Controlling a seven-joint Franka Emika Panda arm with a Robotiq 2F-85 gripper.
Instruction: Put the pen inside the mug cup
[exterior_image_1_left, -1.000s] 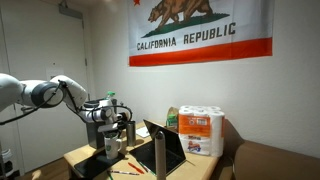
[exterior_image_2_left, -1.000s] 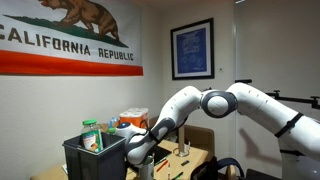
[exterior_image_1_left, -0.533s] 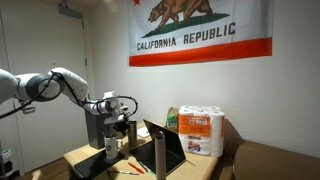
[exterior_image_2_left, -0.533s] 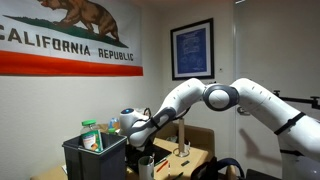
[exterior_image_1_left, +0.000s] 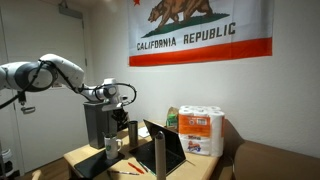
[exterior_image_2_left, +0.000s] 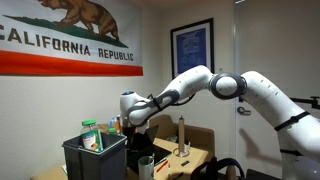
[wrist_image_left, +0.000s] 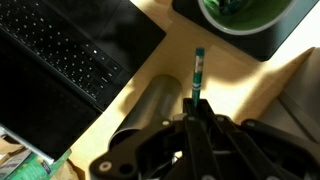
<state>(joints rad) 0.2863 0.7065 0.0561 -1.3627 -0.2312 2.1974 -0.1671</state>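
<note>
While a flag (exterior_image_1_left: 200, 30) hangs behind, jaws pinch the pen (wrist_image_left: 198, 72) above the wooden table (wrist_image_left: 250, 100).

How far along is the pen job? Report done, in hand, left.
Done: the pen is picked up, clamped in the gripper. In hand: the gripper holds it in the air above the desk. Left: carry it over the mug cup, lower it in and release; the pen is not yet inside.
</note>
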